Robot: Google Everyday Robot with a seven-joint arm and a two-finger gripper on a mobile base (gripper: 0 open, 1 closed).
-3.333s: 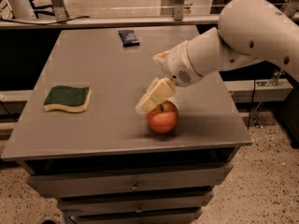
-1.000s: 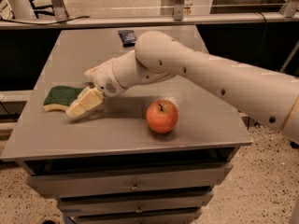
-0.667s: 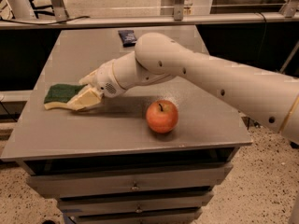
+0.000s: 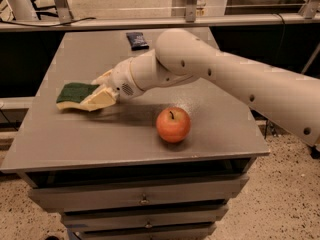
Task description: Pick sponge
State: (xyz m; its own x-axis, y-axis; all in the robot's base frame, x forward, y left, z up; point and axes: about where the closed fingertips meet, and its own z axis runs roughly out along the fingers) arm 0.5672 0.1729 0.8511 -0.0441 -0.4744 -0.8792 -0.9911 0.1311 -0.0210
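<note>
The sponge, dark green on top with pale yellow foam below, lies at the left side of the grey table. My gripper reaches in from the right and is shut on the sponge's right end. One beige finger lies along the sponge's near side and the other sits behind it. The sponge's left end sticks out free and looks slightly raised off the table. The white arm stretches in from the right edge across the table.
A red apple stands on the table in front of the arm, right of the sponge. A small dark blue packet lies near the far edge. Drawers sit under the tabletop. Metal rails run behind the table.
The gripper swung from above the apple to the sponge and closed over its right end. The sponge has shifted a little to the right and up.
</note>
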